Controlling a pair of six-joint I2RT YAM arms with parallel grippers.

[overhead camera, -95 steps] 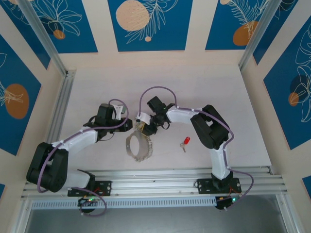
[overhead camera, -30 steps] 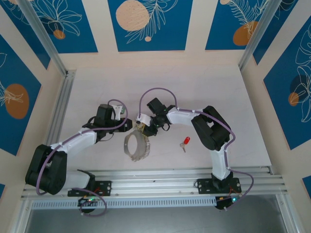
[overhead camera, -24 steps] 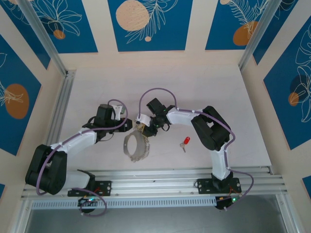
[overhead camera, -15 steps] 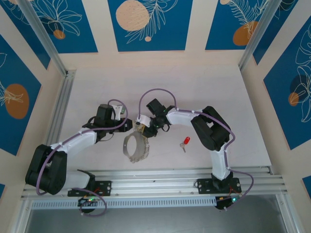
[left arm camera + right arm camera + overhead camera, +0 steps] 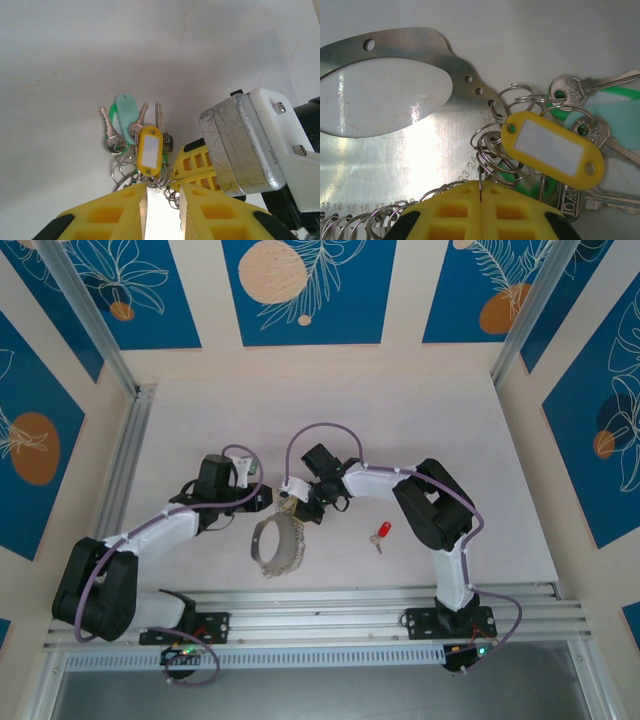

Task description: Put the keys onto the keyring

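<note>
Keyring (image 5: 405, 45) crowded by yellow tag (image 5: 552, 150) and spare keys (image 5: 580, 90), right pincer (image 5: 481, 192) clenched on small ring (image 5: 479, 172), left pincer (image 5: 162, 200) grip unclear

one red key (image 5: 381, 532), one keyring (image 5: 410, 44)

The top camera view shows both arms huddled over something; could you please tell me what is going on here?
Both arms meet at a grey metal keyring loop that carries silvery keys and a yellow plastic tag. The right tool is shut on one thin wire ring; the left tool sits at the same bunch, jaws slightly apart, grip unclear. The tiny red-headed key lies alone on the white table.
</note>
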